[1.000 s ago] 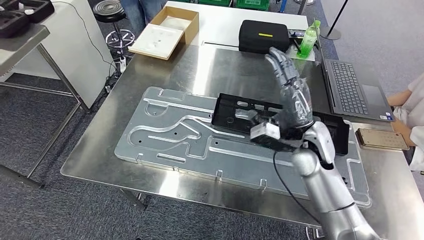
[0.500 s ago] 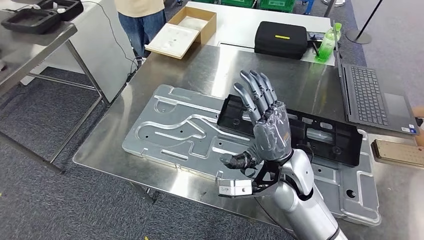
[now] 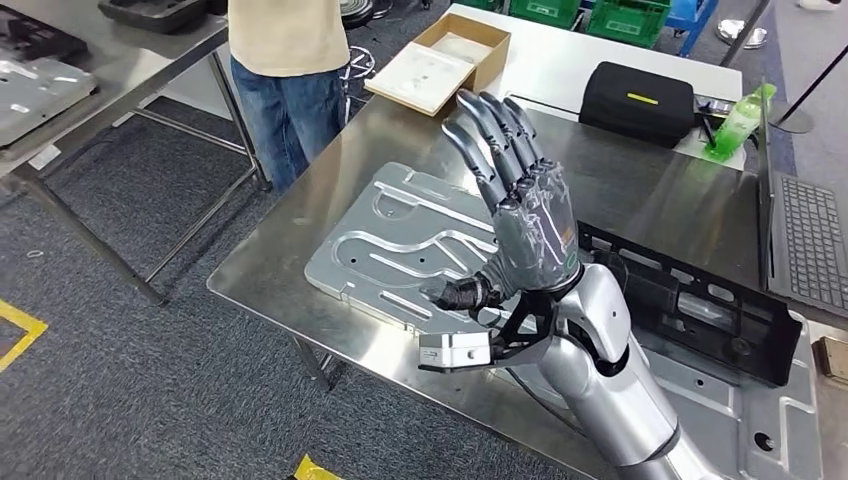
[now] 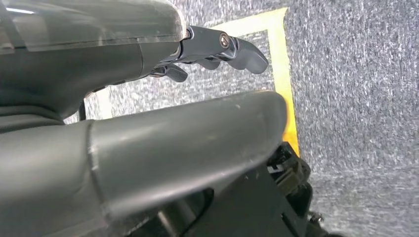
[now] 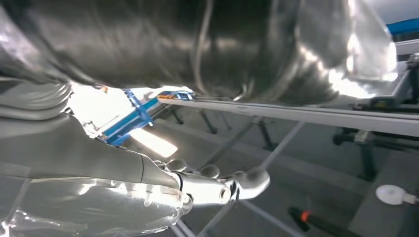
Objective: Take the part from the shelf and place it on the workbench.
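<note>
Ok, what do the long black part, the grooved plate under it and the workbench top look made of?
Black part: probably moulded plastic, matte black, with ribs and cut-outs. Grooved plate: looks like machined aluminium, pale satin grey with milled channels and holes. Workbench top: likely stainless steel sheet, brushed, showing soft reflections.

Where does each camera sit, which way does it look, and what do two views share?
Head view: high on the body, looking down at the steel table, black part and raised right hand.
Left wrist view: behind the left hand, facing grey carpet and yellow tape.
Right wrist view: behind the right hand, facing up at the ceiling.
Shared: head and right wrist views both show the right hand.
</note>
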